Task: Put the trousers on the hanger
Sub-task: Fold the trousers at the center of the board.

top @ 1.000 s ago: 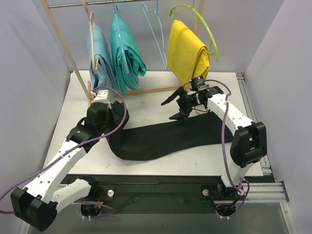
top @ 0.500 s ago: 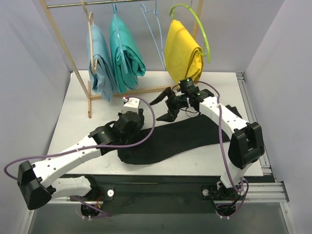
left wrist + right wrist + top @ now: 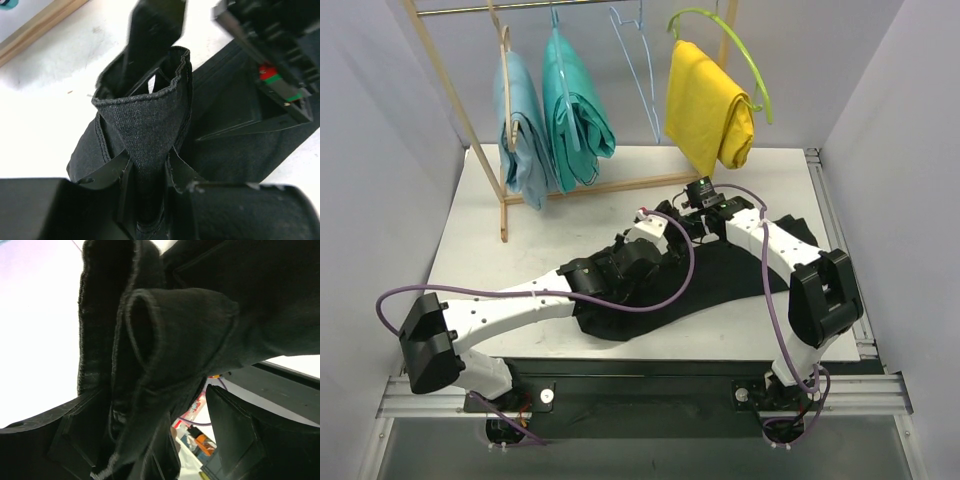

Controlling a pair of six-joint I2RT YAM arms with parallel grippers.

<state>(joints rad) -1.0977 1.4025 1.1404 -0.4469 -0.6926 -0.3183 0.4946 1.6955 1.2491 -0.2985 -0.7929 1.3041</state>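
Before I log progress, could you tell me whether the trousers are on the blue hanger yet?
No: the trousers lie on the table, and the blue hanger hangs bare on the rail.

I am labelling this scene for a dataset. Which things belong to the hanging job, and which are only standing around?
Job: black trousers; blue wire hanger, bare; left gripper, shut on the trousers; right gripper, open around a fold.
Standing around: teal trousers; yellow trousers on green hanger; light-blue garment; rack.
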